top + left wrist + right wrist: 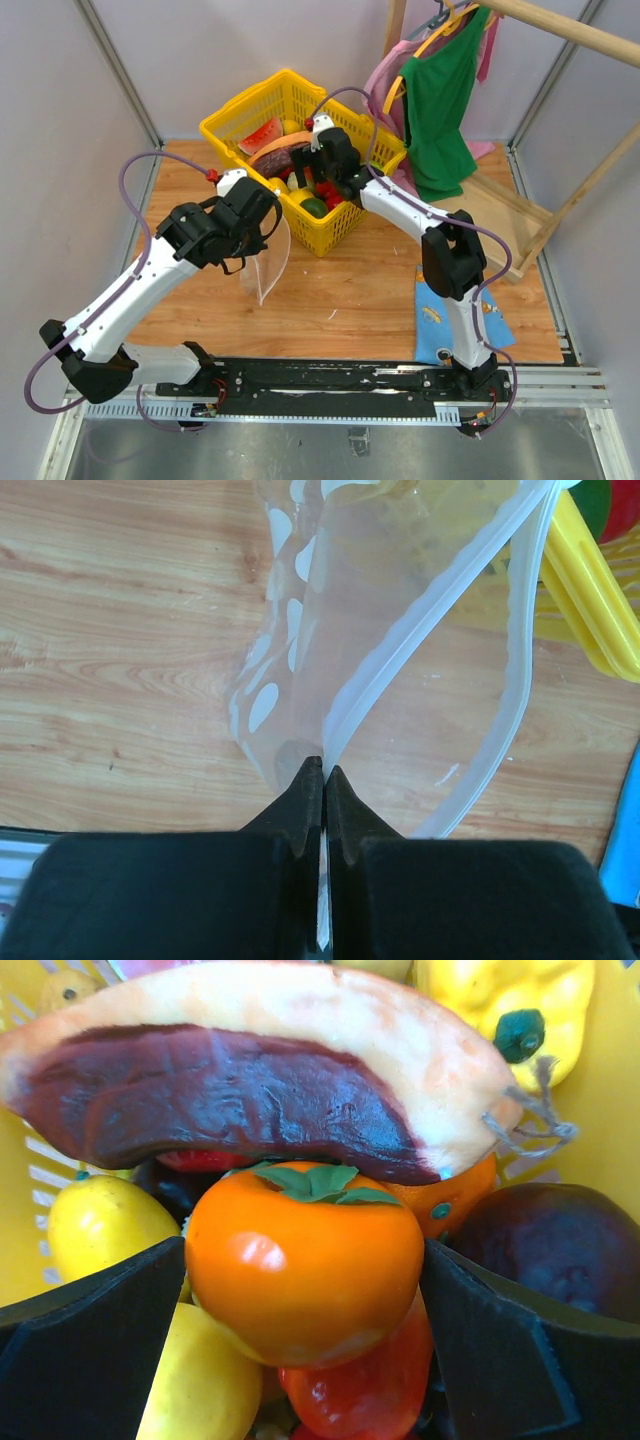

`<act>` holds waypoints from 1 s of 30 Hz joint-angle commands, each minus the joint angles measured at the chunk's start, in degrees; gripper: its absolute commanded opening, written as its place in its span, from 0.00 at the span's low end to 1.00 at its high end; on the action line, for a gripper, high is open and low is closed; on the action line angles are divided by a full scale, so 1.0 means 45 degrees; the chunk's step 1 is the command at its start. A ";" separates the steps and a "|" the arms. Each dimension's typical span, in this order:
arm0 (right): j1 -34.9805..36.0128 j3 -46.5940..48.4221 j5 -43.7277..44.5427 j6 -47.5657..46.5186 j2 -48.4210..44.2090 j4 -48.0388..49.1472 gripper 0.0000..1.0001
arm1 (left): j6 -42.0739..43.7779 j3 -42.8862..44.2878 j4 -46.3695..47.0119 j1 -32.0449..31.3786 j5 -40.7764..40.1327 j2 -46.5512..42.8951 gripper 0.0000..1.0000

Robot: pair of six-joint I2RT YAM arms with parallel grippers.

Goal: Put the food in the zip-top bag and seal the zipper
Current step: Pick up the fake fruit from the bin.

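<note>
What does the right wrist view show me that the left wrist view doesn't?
Right wrist only: the right fingers flank an orange fruit lying under a purple-and-cream slab, with a yellow fruit and a dark purple fruit beside it; whether they touch it is unclear. Left wrist only: the left fingers are shut on the zipper of the zip-top bag, whose mouth gapes over the wooden table. Both: the yellow basket.
</note>
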 commanded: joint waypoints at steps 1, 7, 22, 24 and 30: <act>-0.0134 0.0616 0.0375 -0.0047 0.0497 0.0438 0.99 | 0.0328 -0.0106 0.0433 0.0245 0.0200 0.0010 0.00; -0.0150 0.0288 -0.0246 -0.0329 -0.0074 0.0432 0.86 | 0.0266 -0.0217 0.0631 0.0487 0.0372 -0.0143 0.00; -0.0179 -0.2443 -0.2525 -0.0999 -0.4248 0.0331 0.53 | 0.0530 -0.0679 0.1589 0.0913 0.1180 -0.0526 0.00; -0.0152 -0.2935 -0.2977 -0.1004 -0.4984 0.0320 0.52 | 0.0559 -0.0741 0.1768 0.1003 0.1325 -0.0580 0.00; 0.0077 -0.4400 -0.4492 -0.1004 -0.7255 0.0469 0.50 | 0.0661 -0.0873 0.2192 0.1238 0.1651 -0.0704 0.00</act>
